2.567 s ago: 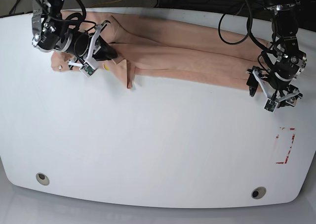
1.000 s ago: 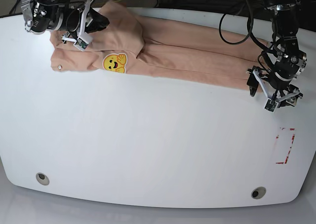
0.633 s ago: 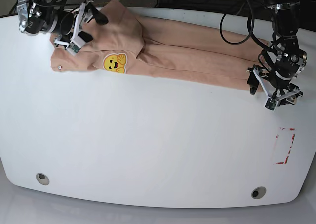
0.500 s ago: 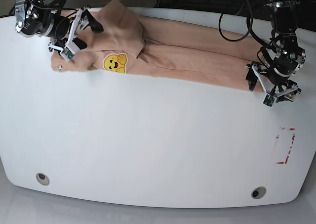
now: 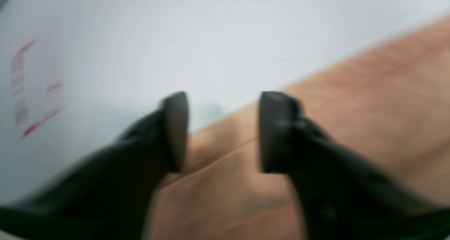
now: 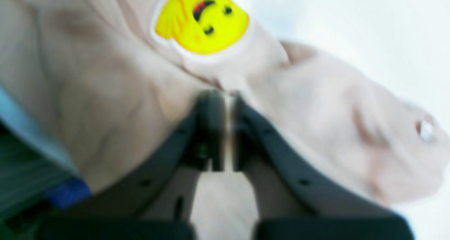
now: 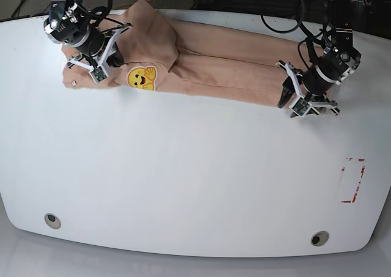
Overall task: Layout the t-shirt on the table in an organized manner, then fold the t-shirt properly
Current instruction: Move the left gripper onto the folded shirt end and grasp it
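Lying on the white table (image 7: 183,179), the t-shirt (image 7: 208,66) is pinched by right claw (image 6: 227,96); left claw (image 5: 223,131) gapes.

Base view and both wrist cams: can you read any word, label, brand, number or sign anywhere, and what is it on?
No readable text in any view.
t-shirt: yellow smiling emoji print, a picture with no letters.
t-shirt, small pale tag or speck near its edge: too small to read.
table: red rectangle outline, a mark only, no characters legible; blurred in the left wrist view.
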Motion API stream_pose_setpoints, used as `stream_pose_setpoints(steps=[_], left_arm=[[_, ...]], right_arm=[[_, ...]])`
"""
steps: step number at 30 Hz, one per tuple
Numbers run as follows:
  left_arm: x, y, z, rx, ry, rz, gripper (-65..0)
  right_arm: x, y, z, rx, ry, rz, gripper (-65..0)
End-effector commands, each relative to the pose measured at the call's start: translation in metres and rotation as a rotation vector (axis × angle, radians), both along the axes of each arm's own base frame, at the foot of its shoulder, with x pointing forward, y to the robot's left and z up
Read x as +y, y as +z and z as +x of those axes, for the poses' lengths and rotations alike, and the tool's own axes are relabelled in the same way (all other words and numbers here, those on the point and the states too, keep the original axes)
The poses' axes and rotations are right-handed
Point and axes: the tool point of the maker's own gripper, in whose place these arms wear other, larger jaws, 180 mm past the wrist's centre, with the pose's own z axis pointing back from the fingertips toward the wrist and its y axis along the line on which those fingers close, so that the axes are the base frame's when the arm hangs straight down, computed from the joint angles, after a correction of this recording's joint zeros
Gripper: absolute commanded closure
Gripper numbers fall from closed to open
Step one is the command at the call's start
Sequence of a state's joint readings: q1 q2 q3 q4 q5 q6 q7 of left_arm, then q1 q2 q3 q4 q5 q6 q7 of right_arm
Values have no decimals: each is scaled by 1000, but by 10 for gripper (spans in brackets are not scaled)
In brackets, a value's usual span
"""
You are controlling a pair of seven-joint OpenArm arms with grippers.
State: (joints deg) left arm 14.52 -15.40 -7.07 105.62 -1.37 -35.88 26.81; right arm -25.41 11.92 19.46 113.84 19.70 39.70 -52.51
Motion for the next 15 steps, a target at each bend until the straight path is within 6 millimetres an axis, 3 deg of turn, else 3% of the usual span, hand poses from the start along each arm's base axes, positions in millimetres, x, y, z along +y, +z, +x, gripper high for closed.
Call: stream_pose_setpoints(steps=[1,3,6,10,15], left_arm=[[-1,8,-1,-36,-3,-18,-54],[0,5,-5,-25,-3,-17,0],[0,3,-10,-15,-3,-17,-27],[2,-10,-33,41,2,-12,-23],[2,-18,-44,72,2,-13,-23]], right_arm=[[3,6,5,-34,-6,-6,0],[8,4,5,-33,-12,0,-11],[12,3,5,-31,-18,13,0],[11,1,2,-23,-23,12,0],[10,-4,-10,8,-25,11,0]])
